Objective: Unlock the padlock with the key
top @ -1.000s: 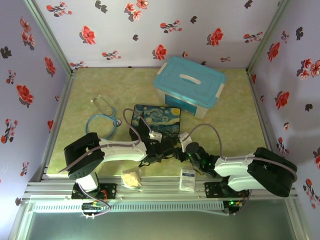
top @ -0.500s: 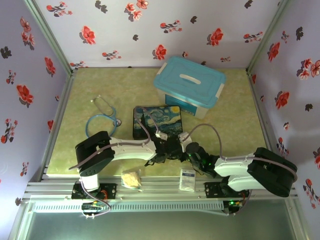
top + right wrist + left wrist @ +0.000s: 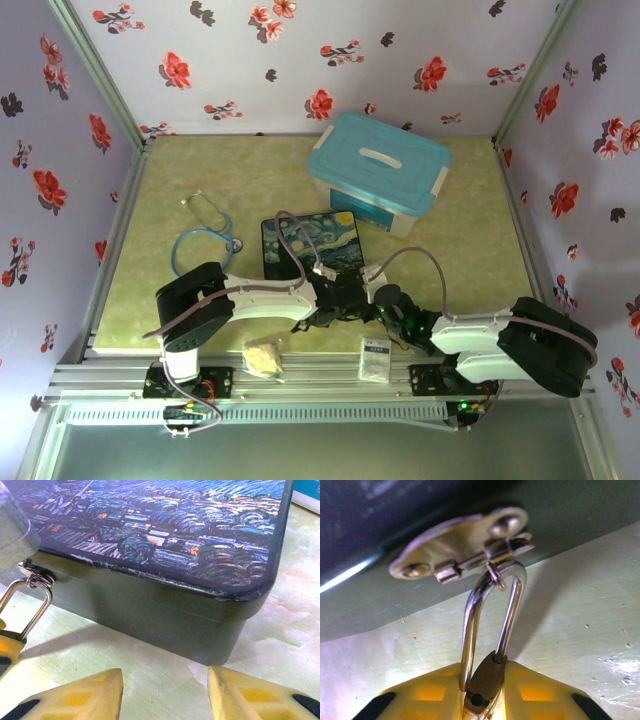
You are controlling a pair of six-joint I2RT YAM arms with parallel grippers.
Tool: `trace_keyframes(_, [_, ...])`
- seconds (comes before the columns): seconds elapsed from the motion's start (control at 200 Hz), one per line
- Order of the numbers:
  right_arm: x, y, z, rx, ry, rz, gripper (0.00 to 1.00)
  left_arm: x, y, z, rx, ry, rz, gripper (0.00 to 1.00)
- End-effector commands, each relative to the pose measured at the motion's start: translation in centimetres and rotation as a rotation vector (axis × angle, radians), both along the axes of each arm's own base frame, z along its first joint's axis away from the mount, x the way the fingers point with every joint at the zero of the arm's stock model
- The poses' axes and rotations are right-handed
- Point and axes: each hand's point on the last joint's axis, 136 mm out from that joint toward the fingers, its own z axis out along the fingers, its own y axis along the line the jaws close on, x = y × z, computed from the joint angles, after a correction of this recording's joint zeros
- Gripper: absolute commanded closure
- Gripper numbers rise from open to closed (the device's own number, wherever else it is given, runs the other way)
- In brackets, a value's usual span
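Note:
The small padlock has its brown-gold body pinched between my left gripper's yellow fingers. Its silver shackle loops through the ring of the metal clasp on the painted box. The shackle's right leg enters the body, and an empty hole shows beside the left leg. In the right wrist view the shackle hangs at the box's front side. My right gripper stands open over bare table just in front of the box. The key is out of view.
A teal-lidded plastic bin stands behind the painted box. A blue stethoscope lies to the left. A pale lumpy object and a small white packet rest by the near rail. Floral walls close the sides.
My left arm has swung rightward, its gripper staying at the box's front. The painted box has slid slightly left. The right arm has barely moved.

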Motion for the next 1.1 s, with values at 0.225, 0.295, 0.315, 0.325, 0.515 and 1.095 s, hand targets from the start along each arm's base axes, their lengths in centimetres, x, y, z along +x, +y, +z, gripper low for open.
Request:
trace_keyframes(0.225, [0.4, -0.4, 0.4, 0.026, -0.013, -0.031, 0.51, -0.9, -1.1, 0.6, -0.033, 0.022, -0.024, 0.76])
trace_keyframes(0.295, [0.4, -0.4, 0.4, 0.026, -0.012, -0.032, 0.51, -1.0, -1.2, 0.4, -0.031, 0.028, -0.025, 0.86])
trace_keyframes(0.315, [0.4, -0.4, 0.4, 0.027, -0.013, -0.032, 0.51, -1.0, -1.1, 0.4, -0.027, 0.029, -0.024, 0.86])
trace_keyframes(0.325, [0.4, -0.4, 0.4, 0.029, -0.013, -0.032, 0.51, -1.0, -1.1, 0.3, -0.023, 0.03, -0.025, 0.86])
trace_keyframes(0.515, [0.4, -0.5, 0.4, 0.029, -0.012, -0.035, 0.51, -0.8, 0.1, 0.3, 0.068, 0.016, -0.019, 0.84])
trace_keyframes(1.095, [0.4, -0.4, 0.5, 0.03, -0.011, -0.033, 0.51, -1.4, -2.6, 2.2, -0.127, 0.069, -0.047, 0.73])
